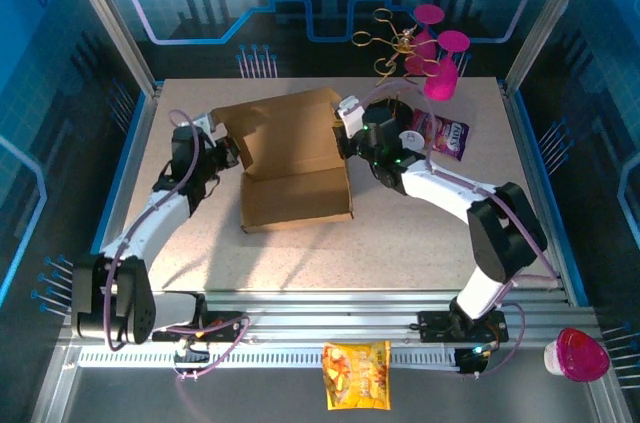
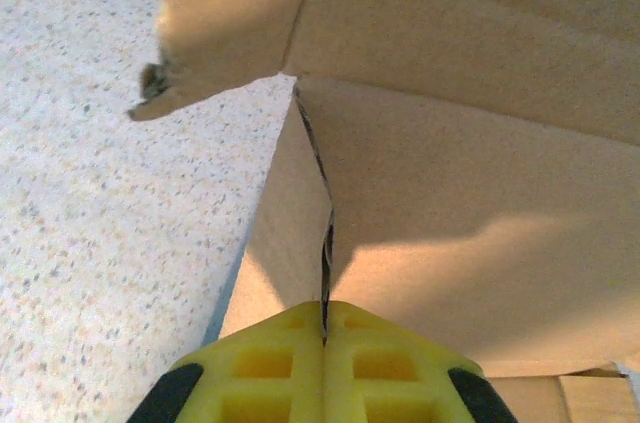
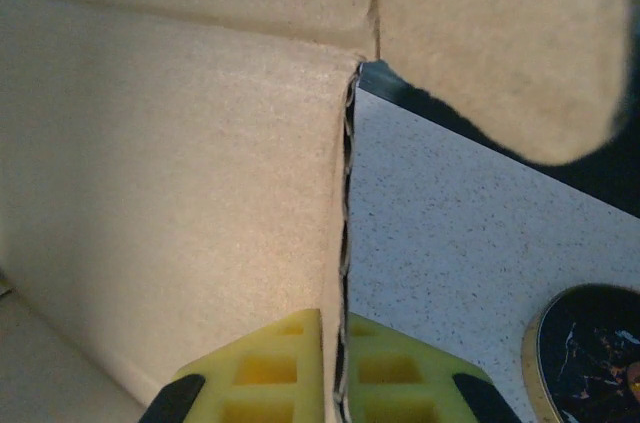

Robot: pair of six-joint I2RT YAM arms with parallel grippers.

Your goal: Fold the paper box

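**A:** Where is the paper box point(image 1: 295, 183)?

**B:** Mid-table point(image 1: 300, 263), between the 2 arms. It is plain brown cardboard, partly formed. The base lies flat with a low wall along its near edge, and 1 large panel stands up behind it.

**A:** And the left gripper point(image 1: 230, 148)?

**B:** It is at the box's left side. Its wrist camera shows the 2 yellow pads point(image 2: 270, 363) pressed together on the thin edge of an upright cardboard wall, so it is clamped on the box. A rounded flap hangs above and to the left of that edge, over the speckled tabletop.

**A:** The right gripper point(image 1: 348, 135)?

**B:** Much the same on the other side. It sits at the box's right rear corner, and its pads point(image 3: 270, 368) pinch the corrugated edge of a standing wall. The inside of the box is to the left of that edge and bare table to the right.

**A:** Anything close by?

**B:** A purple packet point(image 1: 442, 133) lies just beyond the right gripper, apart from the box. Pink glasses point(image 1: 435, 53) hang on a gold rack at the back. A yellow snack bag point(image 1: 356, 375) rests on the near rail, and a pink cup point(image 1: 578, 353) sits at the near right corner. The right wrist view also catches a dark round object point(image 3: 590, 353) with a gold rim on the table, but I cannot tell what it is.
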